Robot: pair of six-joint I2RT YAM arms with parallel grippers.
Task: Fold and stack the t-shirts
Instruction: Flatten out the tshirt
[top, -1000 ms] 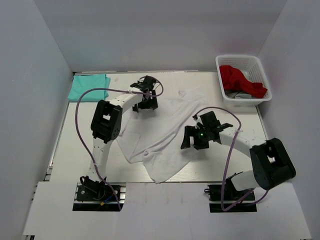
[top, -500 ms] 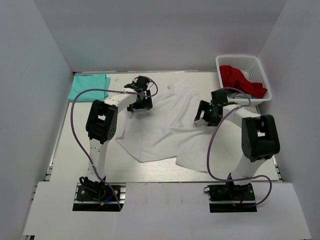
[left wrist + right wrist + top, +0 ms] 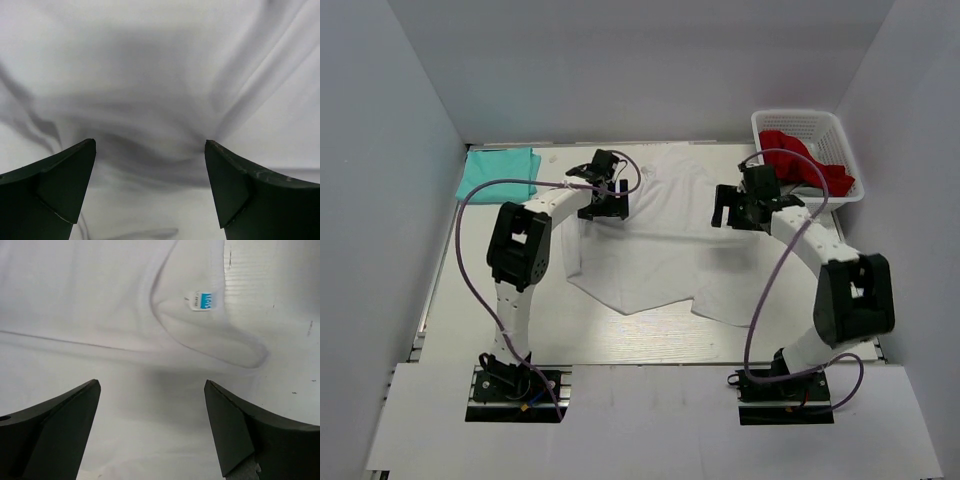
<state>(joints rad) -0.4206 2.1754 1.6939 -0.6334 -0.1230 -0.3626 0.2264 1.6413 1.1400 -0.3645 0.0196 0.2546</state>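
— Cloth first: what lay under the jaws?
— The white t-shirt (image 3: 660,240), thin and soft, spread rumpled on the counter (image 3: 460,280) beneath both sets. Long creases ran under the left jaws. Just ahead of the right jaws curved the neckline, with a small blue label (image 3: 202,301).
— And the grip?
— None. Left jaws and right jaws both stood wide apart, their dark wedge-shaped fingers (image 3: 55,185) holding nothing.
— The other shirt?
— The mint-teal t-shirt (image 3: 498,172) lay folded flat, well off to the left of the left jaws. A white lattice basket (image 3: 798,113) with red cloth (image 3: 790,155) stood just right of the right jaws.
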